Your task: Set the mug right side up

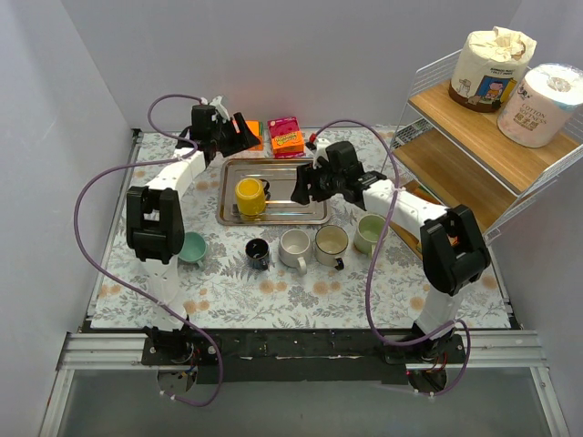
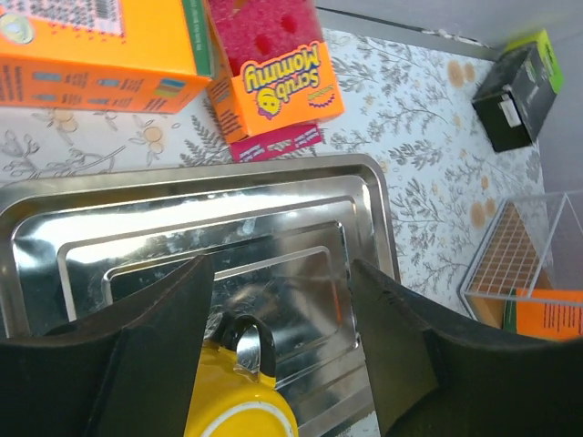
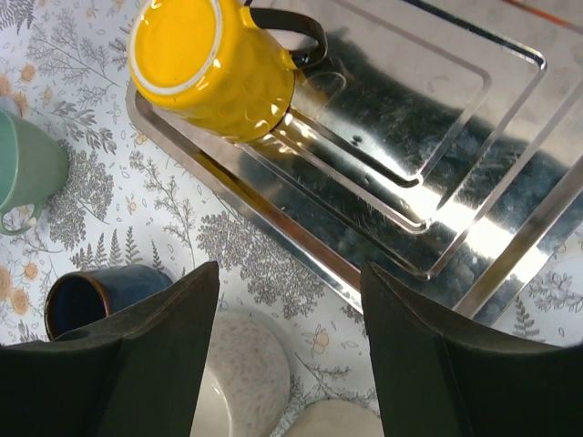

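Well, inverted mug (image 1: 250, 196) crowds left edge of tray (image 1: 273, 164)

left wrist: yellow mug (image 2: 228, 396) cut off at 6 o'clock, mouth unseen | right wrist: green mug (image 3: 25, 173) cropped at 9 o'clock | tray (image 3: 474, 209) cropped at 3 o'clock

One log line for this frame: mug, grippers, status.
mug: yellow mug upside down on metal tray | left gripper: open, empty, above tray | right gripper: open, empty, above tray | task: not done

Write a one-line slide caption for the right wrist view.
Open right hand looks down on a yellow mug standing upside down on the steel tray.
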`<move>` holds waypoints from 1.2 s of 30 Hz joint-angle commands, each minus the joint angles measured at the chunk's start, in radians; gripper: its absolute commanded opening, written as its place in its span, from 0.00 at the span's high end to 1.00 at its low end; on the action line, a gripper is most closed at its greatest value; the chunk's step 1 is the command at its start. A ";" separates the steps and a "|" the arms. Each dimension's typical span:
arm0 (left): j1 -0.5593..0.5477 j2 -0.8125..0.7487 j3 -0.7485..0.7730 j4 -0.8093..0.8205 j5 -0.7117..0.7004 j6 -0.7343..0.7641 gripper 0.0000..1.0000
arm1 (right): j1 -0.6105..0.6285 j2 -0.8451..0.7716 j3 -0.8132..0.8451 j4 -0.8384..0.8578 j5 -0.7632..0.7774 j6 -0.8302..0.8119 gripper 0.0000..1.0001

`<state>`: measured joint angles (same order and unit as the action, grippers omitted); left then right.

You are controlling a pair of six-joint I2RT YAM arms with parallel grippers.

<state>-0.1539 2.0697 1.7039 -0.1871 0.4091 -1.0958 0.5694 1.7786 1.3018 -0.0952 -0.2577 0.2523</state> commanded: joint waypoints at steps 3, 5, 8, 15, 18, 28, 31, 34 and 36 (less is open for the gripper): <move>0.001 -0.132 -0.073 -0.058 -0.196 -0.122 0.40 | -0.003 0.111 0.147 0.116 -0.006 -0.067 0.30; 0.001 -0.178 -0.110 -0.083 -0.252 -0.151 0.39 | -0.002 0.190 0.204 0.144 -0.015 -0.059 0.30; 0.001 -0.218 -0.159 -0.103 -0.247 -0.171 0.39 | -0.003 0.302 0.312 0.208 -0.023 -0.022 0.30; -0.001 -0.342 -0.276 -0.146 -0.282 -0.180 0.40 | -0.003 0.498 0.455 0.496 -0.043 0.177 0.33; -0.003 -0.402 -0.328 -0.112 -0.151 -0.145 0.40 | -0.002 0.573 0.522 0.546 -0.057 0.223 0.34; -0.012 -0.522 -0.475 -0.107 -0.127 -0.115 0.40 | 0.003 0.657 0.583 0.488 -0.083 0.202 0.37; -0.012 -0.533 -0.503 -0.109 -0.136 -0.122 0.40 | 0.003 0.670 0.588 0.447 -0.100 0.170 0.37; -0.012 -0.551 -0.524 -0.114 -0.151 -0.118 0.40 | 0.004 0.676 0.591 0.404 -0.129 0.139 0.40; -0.012 -0.562 -0.541 -0.115 -0.162 -0.115 0.40 | 0.006 0.673 0.588 0.362 -0.133 0.111 0.41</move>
<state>-0.1654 1.5909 1.1835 -0.2958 0.2623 -1.2266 0.5697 2.4416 1.8652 0.3279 -0.3534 0.4301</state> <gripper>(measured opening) 0.603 0.600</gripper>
